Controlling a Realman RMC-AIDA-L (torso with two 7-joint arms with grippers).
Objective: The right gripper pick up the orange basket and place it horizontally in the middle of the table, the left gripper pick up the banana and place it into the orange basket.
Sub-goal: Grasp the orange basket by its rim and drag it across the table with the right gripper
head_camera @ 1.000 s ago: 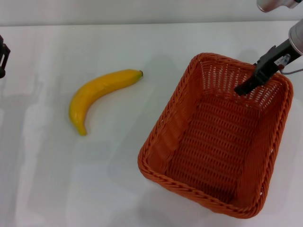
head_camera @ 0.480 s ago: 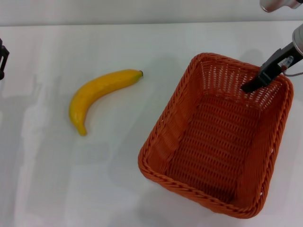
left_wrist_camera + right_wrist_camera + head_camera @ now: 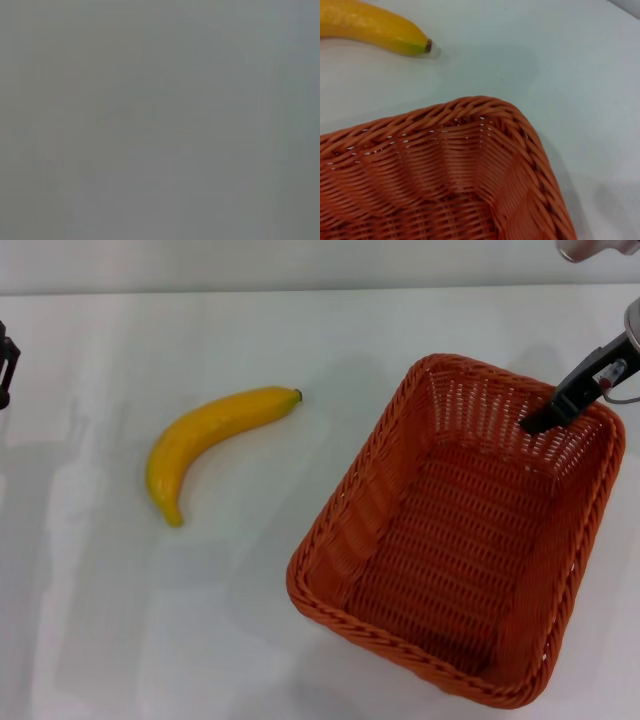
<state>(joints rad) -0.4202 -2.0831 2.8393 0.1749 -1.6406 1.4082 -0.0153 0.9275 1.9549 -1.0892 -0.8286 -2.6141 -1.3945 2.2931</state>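
Observation:
The orange basket (image 3: 352, 502) stands skewed on the right side of the white table (image 3: 200, 630), its long axis running away from me. My right gripper (image 3: 540, 420) reaches in from the upper right and holds the basket's far wall, one black finger showing inside it. The right wrist view looks onto a corner of the orange basket (image 3: 445, 165) from close by. The yellow banana (image 3: 215, 430) lies free on the table left of the basket, and its dark tip (image 3: 428, 46) shows in the right wrist view. My left gripper (image 3: 5, 360) sits at the far left edge, away from the banana.
The table's back edge runs along the top of the head view. Open tabletop lies between the banana and the basket and along the front. The left wrist view is plain grey with nothing to make out.
My right gripper has moved right, toward the basket's far wall. The basket has shifted slightly with it, its far end going right and its near corner left. The banana and left arm stayed put.

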